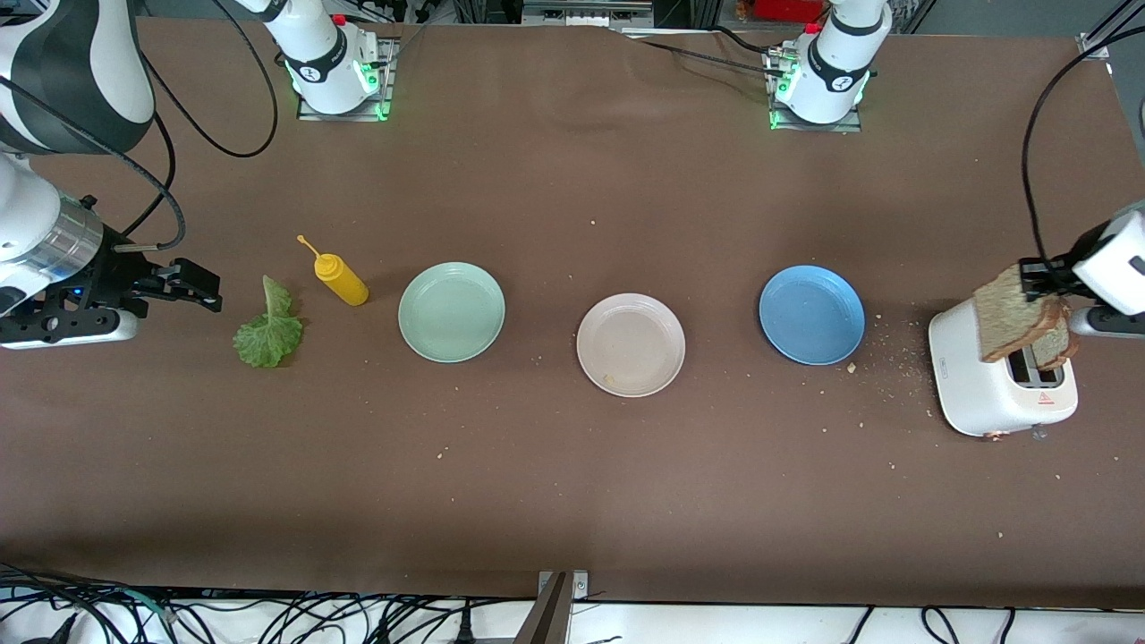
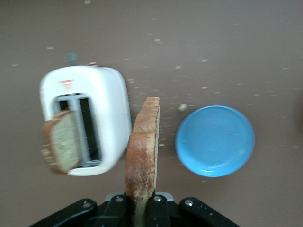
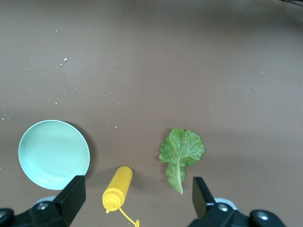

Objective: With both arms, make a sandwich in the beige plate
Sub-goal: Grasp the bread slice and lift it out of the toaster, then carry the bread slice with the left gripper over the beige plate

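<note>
I have the left pincer (image 2: 141,207) clenched on one edge of a slice of wholegrain bread (image 1: 1009,313), holding it edge-up in the air over the white toaster (image 1: 984,394) at the left arm's end of the worktop (image 1: 572,492). A second slice (image 2: 61,147) stands in the toaster slot, half out. The bread looks light and stiff enough to hold its shape from one edge, but crumbly, to judge by the crumbs around the toaster; I would keep the grip on the crust and not squeeze harder.

The beige plate (image 1: 631,344) sits mid-worktop, bare apart from what may be a crumb, between the mint-green plate (image 1: 452,311) and the blue plate (image 1: 811,314). It lies well apart from the held slice, with the blue plate in between.

My right pincer (image 1: 183,284) hangs released, its jaws wide, over the worktop at the right arm's end, just beside the lettuce leaf (image 1: 268,329). The leaf is limp, thin and tearable; I judge the thick pale stem the safest hold. The yellow squeeze bottle (image 1: 341,277) lies on its side between leaf and mint-green plate.
</note>
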You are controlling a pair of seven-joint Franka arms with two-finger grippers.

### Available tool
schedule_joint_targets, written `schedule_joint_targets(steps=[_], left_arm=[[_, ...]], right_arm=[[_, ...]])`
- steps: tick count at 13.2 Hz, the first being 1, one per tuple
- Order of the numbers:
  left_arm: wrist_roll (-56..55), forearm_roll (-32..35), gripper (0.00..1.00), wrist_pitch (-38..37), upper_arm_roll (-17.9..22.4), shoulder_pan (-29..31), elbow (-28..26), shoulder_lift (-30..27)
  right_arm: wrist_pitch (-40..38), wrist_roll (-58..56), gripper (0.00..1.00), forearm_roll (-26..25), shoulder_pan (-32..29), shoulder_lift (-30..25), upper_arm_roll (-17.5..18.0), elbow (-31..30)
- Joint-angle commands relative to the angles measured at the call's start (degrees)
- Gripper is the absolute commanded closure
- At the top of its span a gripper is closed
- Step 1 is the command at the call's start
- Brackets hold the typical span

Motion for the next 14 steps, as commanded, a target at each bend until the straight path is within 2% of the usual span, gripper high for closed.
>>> schedule_joint_targets(steps=[1, 4, 7, 9, 11, 14], left_arm=[[-2.8, -9.8, 1.0, -1.2, -0.9, -1.7, 1.4, 2.6], [-4.3, -20.7, 1.0, -1.2, -0.9, -5.3, 1.3, 6.7], [-4.1, -30.1, 1.0, -0.8, -0.9, -9.6, 1.4, 13.4], [-2.9, -41.4, 1.0, -0.5, -0.9, -10.4, 1.5, 19.0], [2.0, -51.7, 1.0, 1.9, -0.9, -10.6, 1.4, 23.2], [14.9, -58.8, 1.0, 4.4, -0.8, -11.4, 1.4, 30.8]], right_arm=[[-0.4, -0.3, 0.0, 1.1, -0.4, -0.5, 0.2, -0.1], [-0.4, -0.3, 0.0, 1.1, -0.4, -0.4, 0.2, -0.1], [-0.4, -0.3, 0.0, 1.1, -0.4, -0.4, 0.1, -0.1], [-0.4, -0.3, 0.0, 1.1, -0.4, -0.5, 0.2, -0.1], [-0.4, -0.3, 0.0, 1.1, -0.4, -0.5, 0.2, -0.1], [-0.4, -0.3, 0.0, 1.1, -0.4, -0.5, 0.2, -0.1]])
